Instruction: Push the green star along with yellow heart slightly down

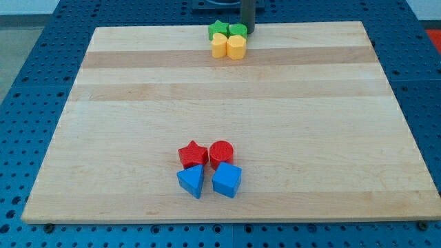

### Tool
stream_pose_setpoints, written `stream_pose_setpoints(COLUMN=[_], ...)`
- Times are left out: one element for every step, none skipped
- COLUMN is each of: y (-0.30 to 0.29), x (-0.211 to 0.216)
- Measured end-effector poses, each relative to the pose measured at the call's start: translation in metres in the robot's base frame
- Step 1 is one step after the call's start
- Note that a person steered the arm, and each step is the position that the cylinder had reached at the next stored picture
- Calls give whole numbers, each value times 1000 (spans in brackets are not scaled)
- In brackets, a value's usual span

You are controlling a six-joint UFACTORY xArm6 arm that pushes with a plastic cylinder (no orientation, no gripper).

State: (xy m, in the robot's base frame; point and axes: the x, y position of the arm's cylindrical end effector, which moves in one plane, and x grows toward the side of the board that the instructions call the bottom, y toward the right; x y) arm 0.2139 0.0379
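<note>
At the tabletop's (124, 89) 12 o'clock edge, green star (218, 29) sat touching yellow heart (219, 46); both looked light, rigid, slide-prone; our tip (247, 32), no claw, stood at the star's 3 o'clock, beyond a green block (238, 31).

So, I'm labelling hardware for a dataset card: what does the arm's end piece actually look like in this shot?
Only a short stretch shows at the view's top edge: a straight, dark grey to black rod, plain and smooth-looking, with no visible cables, markings or jaws. My tip ends bluntly. The rest of the arm is cut off by the frame.
</note>
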Motion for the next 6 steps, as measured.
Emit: stream_pose_setpoints(y=[-8,-10,-10,-16,-54,-72], x=[26,27,-3,-20,-12,5])
